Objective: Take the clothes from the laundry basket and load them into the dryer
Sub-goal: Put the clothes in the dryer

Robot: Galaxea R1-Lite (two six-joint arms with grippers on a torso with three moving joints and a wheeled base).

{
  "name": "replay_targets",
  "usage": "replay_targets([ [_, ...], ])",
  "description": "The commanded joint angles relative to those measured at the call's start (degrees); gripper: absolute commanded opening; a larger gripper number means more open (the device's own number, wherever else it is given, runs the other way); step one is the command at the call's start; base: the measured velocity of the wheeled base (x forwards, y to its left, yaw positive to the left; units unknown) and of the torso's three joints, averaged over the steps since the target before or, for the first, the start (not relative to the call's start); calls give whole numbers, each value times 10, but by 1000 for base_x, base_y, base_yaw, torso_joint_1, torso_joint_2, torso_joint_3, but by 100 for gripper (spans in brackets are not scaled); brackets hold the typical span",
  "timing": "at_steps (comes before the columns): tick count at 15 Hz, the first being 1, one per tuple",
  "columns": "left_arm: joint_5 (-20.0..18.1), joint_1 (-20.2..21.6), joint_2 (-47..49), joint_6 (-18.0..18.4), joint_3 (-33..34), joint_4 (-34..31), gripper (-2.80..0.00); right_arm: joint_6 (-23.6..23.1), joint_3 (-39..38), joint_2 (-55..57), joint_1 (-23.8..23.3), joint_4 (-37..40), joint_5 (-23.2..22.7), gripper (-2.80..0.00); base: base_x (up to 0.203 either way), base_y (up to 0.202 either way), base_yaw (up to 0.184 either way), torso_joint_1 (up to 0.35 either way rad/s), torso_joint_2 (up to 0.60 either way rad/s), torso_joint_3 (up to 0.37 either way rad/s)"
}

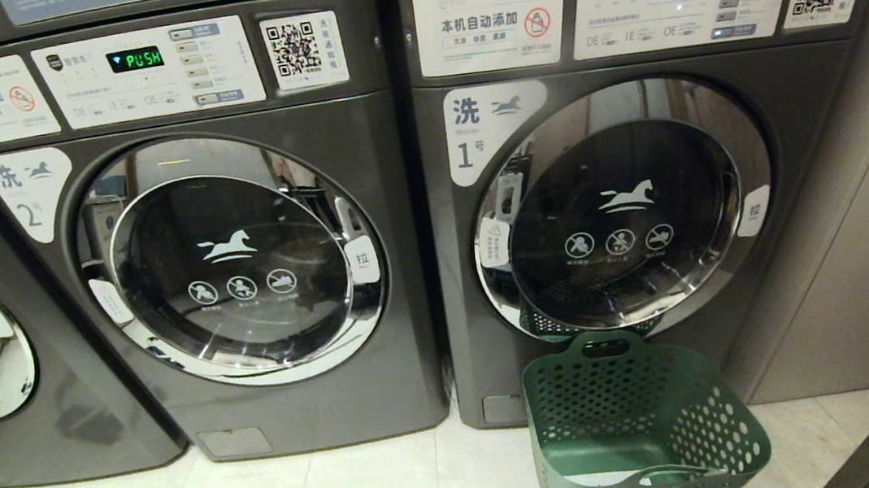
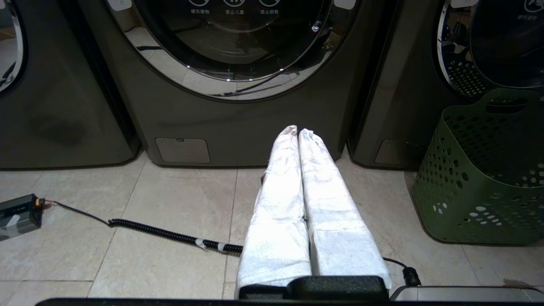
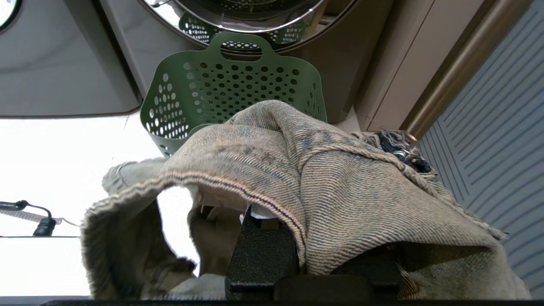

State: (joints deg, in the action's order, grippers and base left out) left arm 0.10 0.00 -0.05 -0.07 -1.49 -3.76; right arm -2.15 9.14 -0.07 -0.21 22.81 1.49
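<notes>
Right wrist view: the right gripper is clamped on a faded denim garment draped over it, with the green laundry basket just beyond, against the closed machine door. Left wrist view: the left gripper, fingers pressed together and empty, hangs low with the basket off to one side.

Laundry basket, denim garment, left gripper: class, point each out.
laundry basket (image 1: 583, 399), head view, perforated back wall.
denim garment (image 3: 340, 178), right wrist view, ribbed fabric.
left gripper (image 2: 298, 132), left wrist view, between fingertips.
</notes>
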Motion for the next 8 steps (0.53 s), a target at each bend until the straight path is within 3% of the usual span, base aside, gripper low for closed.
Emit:
replay_targets([
  [1,0,0,0,0,0,0,-280,-1,0,0,-1,1,0,-280,0,0,0,0,0,0],
  [3,0,0,0,0,0,0,-280,-1,0,0,0,1,0,-280,-1,37,-4,4,1,1],
  [8,0,0,0,0,0,0,-280,-1,0,0,0,1,0,-280,0,186,-4,0,2,2],
])
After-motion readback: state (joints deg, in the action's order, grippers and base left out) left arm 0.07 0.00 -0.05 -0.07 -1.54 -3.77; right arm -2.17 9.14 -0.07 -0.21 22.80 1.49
